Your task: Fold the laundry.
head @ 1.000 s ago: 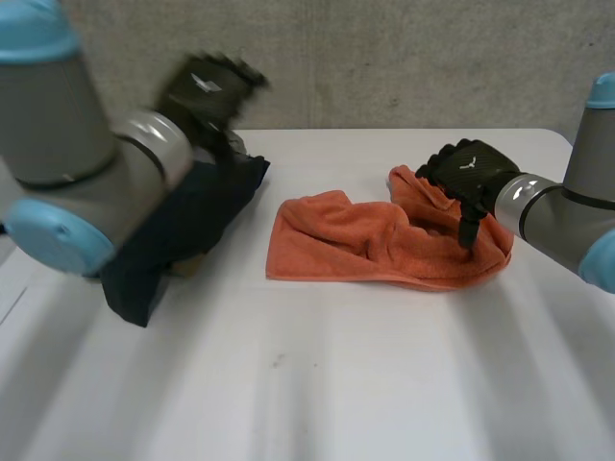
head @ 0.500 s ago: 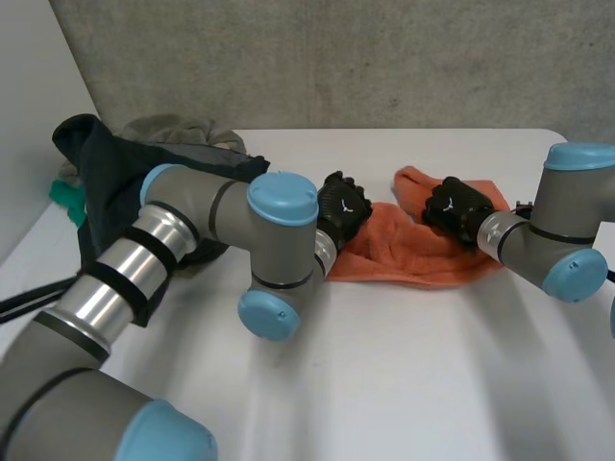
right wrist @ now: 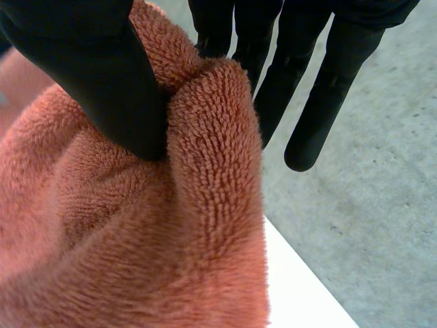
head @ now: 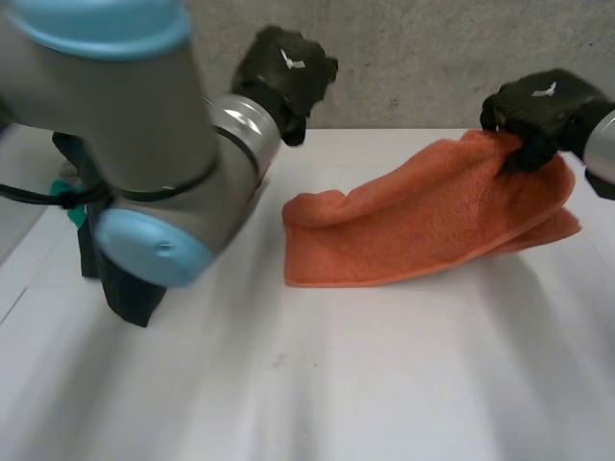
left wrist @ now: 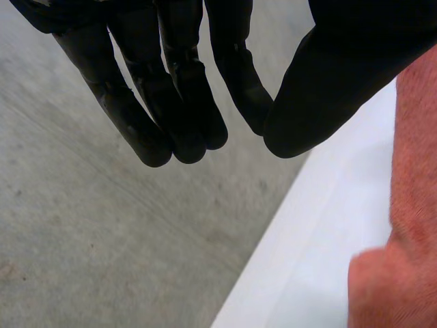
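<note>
- One orange towel (head: 413,226) is in play, and we judge the fold barely begun: it hangs half raised, its left end resting on the white table (head: 336,384).
- Our right hand (head: 533,106) pinches a ridge of the towel's other end between thumb and fingers (right wrist: 218,24), holding it above the table.
- Our left hand (head: 283,67) hangs high and empty, fingers straight and close together, the towel beside it, untouched.
- Dark clothes (head: 130,293), possibly more laundry, lie under our left arm.

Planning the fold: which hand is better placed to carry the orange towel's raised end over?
Likely the right hand: it pinches the orange towel at its lifted end; the left hand is empty, off the cloth.
</note>
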Action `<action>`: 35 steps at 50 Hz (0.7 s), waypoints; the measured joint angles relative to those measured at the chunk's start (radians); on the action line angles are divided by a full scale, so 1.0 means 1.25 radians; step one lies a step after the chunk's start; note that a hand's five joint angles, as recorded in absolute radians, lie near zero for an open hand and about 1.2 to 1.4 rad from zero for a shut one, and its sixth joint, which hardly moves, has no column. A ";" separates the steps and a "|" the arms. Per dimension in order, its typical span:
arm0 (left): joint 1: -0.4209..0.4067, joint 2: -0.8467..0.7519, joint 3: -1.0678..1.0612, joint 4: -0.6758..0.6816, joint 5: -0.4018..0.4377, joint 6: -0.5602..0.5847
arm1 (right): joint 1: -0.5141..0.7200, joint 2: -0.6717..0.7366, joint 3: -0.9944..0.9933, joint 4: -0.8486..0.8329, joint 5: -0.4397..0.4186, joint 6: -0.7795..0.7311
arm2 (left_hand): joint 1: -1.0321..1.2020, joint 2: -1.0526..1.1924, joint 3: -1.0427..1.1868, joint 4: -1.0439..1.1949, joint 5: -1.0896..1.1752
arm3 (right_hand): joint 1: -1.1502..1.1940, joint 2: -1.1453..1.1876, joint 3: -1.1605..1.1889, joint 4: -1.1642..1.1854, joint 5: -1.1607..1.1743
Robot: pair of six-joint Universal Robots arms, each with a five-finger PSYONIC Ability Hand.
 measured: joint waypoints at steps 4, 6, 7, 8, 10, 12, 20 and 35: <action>0.020 0.086 -0.095 0.017 0.051 -0.063 | 0.005 -0.046 -0.025 0.064 -0.023 0.097 | -0.289 -0.278 -0.255 -0.260 -0.241 | 0.000 0.000 0.000 0.000 0.000; 0.025 0.092 -0.124 0.016 0.064 -0.099 | 0.023 -0.060 -0.035 0.085 -0.024 0.134 | -0.616 -0.565 -0.555 -0.566 -0.545 | 0.000 0.000 0.000 0.000 0.000; 0.027 0.084 -0.141 0.014 0.070 -0.131 | 0.037 -0.067 -0.041 0.093 -0.021 0.152 | -0.709 -0.682 -0.666 -0.679 -0.656 | 0.000 0.000 0.000 0.000 0.000; 0.027 0.075 -0.148 0.012 0.072 -0.150 | 0.053 -0.074 -0.046 0.100 -0.014 0.168 | -0.750 -0.739 -0.729 -0.741 -0.721 | 0.001 0.000 0.000 0.000 0.000; 0.027 0.056 -0.156 0.008 0.075 -0.181 | 0.071 -0.083 -0.050 0.104 -0.005 0.181 | -0.760 -0.760 -0.756 -0.764 -0.743 | 0.000 0.000 0.000 0.000 0.000; 0.025 0.015 -0.161 0.003 0.077 -0.230 | 0.098 -0.096 -0.055 0.107 0.013 0.194 | -0.770 -0.788 -0.782 -0.797 -0.757 | 0.000 0.000 0.000 0.000 0.000; 0.001 -0.168 -0.098 -0.021 0.088 -0.359 | 0.200 -0.179 -0.051 0.121 0.049 0.196 | -0.770 -0.791 -0.782 -0.797 -0.757 | 0.000 0.000 0.000 0.000 0.000; 0.027 -0.094 -0.076 -0.157 0.055 -0.361 | 0.159 -0.158 -0.032 0.138 0.072 0.107 | 0.001 -0.003 -0.005 -0.004 -0.021 | 0.000 0.000 0.003 0.000 0.000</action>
